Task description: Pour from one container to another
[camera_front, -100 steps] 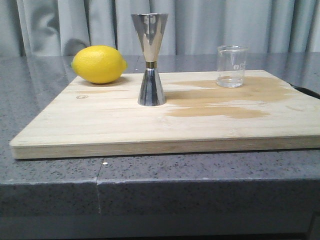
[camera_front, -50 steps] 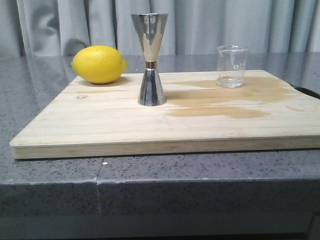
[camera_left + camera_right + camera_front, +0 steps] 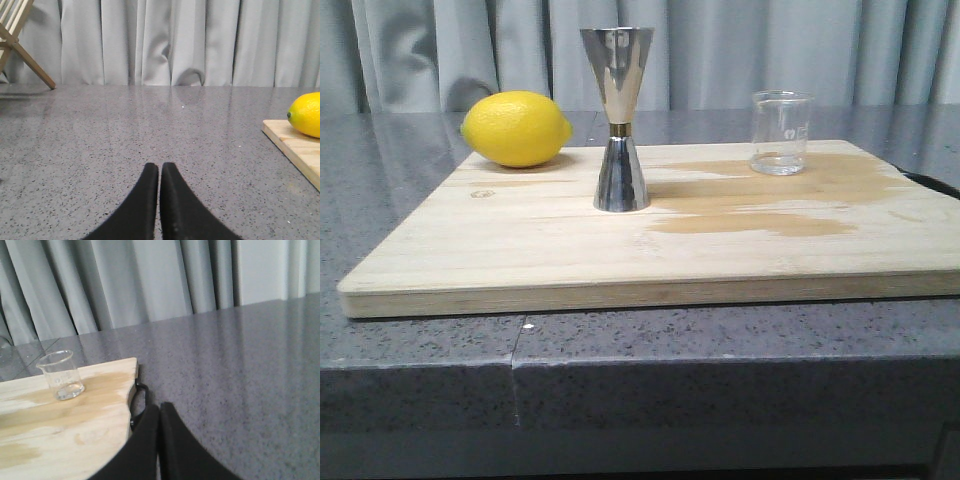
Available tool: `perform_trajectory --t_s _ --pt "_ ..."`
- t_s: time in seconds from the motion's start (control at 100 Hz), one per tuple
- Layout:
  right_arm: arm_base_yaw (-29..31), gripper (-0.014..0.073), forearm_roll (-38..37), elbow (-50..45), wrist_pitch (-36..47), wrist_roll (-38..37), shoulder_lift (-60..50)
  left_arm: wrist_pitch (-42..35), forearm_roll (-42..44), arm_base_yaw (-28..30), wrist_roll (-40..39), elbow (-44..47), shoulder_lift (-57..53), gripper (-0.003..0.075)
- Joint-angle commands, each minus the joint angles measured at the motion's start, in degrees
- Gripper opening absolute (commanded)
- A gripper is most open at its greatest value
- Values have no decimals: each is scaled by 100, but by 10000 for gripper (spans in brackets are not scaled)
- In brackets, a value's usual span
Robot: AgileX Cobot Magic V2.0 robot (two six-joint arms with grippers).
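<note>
The clear glass beaker (image 3: 781, 133) stands upright at the back right of the wooden board (image 3: 520, 240); it also shows in the right wrist view as the beaker (image 3: 61, 375). The steel hourglass jigger (image 3: 620, 120) stands upright near the board's middle, left of the beaker. My left gripper (image 3: 159, 167) is shut and empty over bare grey counter, left of the board. My right gripper (image 3: 159, 407) is shut and empty, by the board's right edge, well short of the beaker. Neither gripper shows in the front view.
A yellow lemon (image 3: 516, 128) lies at the board's back left, also seen as the lemon (image 3: 306, 114). Damp brownish stains (image 3: 760, 205) mark the board's right half. A black handle (image 3: 136, 395) sticks out at the board's right edge. A wooden rack (image 3: 17, 35) stands far left. Curtains hang behind.
The front view has shifted very slightly; the beaker, jigger and lemon stand where they were.
</note>
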State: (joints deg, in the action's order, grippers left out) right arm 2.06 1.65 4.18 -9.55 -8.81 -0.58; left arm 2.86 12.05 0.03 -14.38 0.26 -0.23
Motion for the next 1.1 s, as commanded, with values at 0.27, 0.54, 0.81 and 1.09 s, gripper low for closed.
perform_trajectory --t_s 0.27,0.54,0.81,1.09 --pt "35 -71 -272 -649 1059 -585 -104 -453 0 4 -43 199 -148 -20" --pt "35 -71 -484 -649 1045 -585 -104 -453 0 4 -43 199 -148 -19" --pt "35 -71 -484 -649 1045 -585 -104 -453 0 4 -43 199 -148 -19" --pt "35 -71 -484 -649 1045 -585 -104 -453 0 4 -43 199 -148 -20"
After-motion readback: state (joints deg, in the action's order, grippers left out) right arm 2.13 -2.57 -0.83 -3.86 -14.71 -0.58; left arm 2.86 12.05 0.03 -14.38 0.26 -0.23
